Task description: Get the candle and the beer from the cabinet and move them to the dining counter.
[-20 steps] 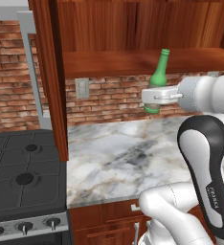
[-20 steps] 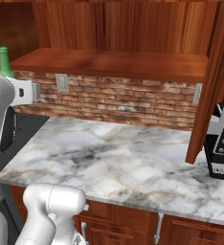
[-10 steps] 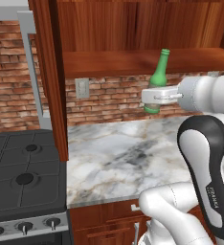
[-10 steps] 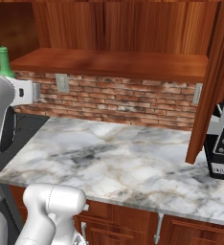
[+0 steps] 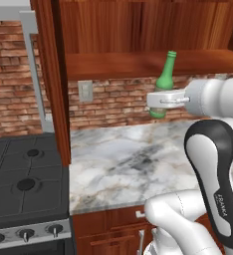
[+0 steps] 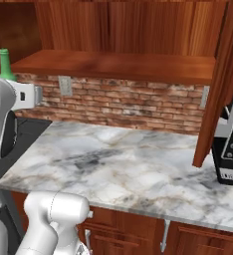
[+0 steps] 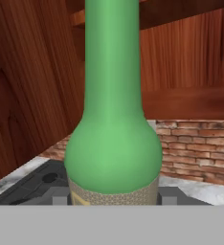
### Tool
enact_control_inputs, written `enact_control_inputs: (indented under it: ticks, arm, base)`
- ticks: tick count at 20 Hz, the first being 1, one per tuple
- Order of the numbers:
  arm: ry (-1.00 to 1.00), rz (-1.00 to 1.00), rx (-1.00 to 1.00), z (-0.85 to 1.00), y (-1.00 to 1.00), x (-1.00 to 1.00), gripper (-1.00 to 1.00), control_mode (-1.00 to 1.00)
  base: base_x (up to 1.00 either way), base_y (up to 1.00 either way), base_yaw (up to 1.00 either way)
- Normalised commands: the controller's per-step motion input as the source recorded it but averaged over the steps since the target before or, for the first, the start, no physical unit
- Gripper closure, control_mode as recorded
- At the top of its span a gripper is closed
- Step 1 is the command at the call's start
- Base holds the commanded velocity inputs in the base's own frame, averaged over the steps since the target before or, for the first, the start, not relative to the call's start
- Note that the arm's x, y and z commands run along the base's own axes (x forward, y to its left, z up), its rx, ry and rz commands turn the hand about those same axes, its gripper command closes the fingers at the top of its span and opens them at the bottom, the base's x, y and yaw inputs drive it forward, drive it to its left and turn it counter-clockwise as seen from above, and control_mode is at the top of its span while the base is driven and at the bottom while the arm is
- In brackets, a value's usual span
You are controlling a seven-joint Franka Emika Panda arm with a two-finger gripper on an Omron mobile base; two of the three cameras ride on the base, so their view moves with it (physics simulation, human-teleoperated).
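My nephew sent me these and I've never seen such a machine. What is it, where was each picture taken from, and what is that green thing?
It is a white robot arm in a computer-rendered kitchen. Two pictures come from cameras on its base, behind the arm to its left and right, looking at a marble worktop backed with red brick. A stove stands beside it. The third comes from a camera on the hand itself. The green thing is a beer bottle, tilted a little. The gripper has closed on its lower body and holds it in the air above the worktop, below the wooden cabinet. From the hand, the bottle looms very close.
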Motion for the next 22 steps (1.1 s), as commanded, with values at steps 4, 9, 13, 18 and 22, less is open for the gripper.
enact_control_inputs:
  ticks: [4,9,13,18,22]
  arm:
    - [0.0,0.0,0.0,0.0,0.0,0.0,1.0,1.0]
    - [0.0,0.0,0.0,0.0,0.0,0.0,1.0,1.0]
    - [0.0,0.0,0.0,0.0,0.0,0.0,1.0,1.0]
    - [0.0,0.0,0.0,0.0,0.0,0.0,1.0,1.0]
    - [0.0,0.0,0.0,0.0,0.0,0.0,1.0,1.0]
  base:
    - [-0.6,0.01,0.0]
    - [-0.62,0.0,0.0]
    - [-0.56,0.0,0.0]
    - [-0.56,0.0,0.0]
    - [-0.5,0.0,0.19]
